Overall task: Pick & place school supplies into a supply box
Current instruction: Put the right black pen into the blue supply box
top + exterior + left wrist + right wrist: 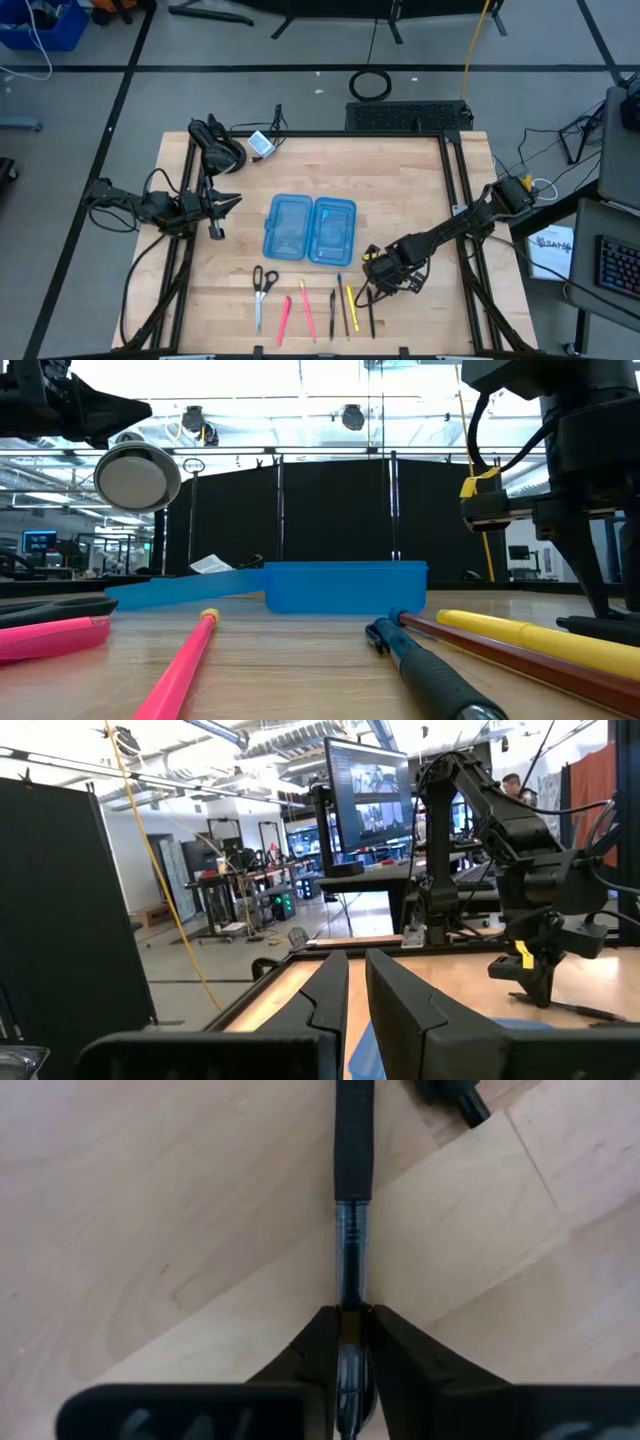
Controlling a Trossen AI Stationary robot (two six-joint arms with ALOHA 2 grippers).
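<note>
The supply box (310,228), translucent blue, lies open on the middle of the table, both halves flat. The school supplies sit in a row near the front edge: scissors (262,290), two pink pens (285,320) (307,312), a black one (332,312), a brown one with a blue end (340,300), a yellow one (351,308) and, rightmost, a black pen (371,315). My right gripper (373,290) points down onto that rightmost pen and is slightly open around it. My left gripper (225,203) hovers slightly open at the table's left, left of the box, holding nothing. My right gripper has the black pen's clear barrel (350,1295) between its two fingers, just behind the black grip sleeve (353,1140). The fingers come from above, pointing down, and lie across the pen. The pen lies flat on the table.
A black frame rail (452,190) runs round the tabletop, with cables along it. A small white object (262,145) lies at the far left. The end of another dark item (450,1095) lies close beside the rightmost pen. A dark blue bin (45,25) stands off the table.
</note>
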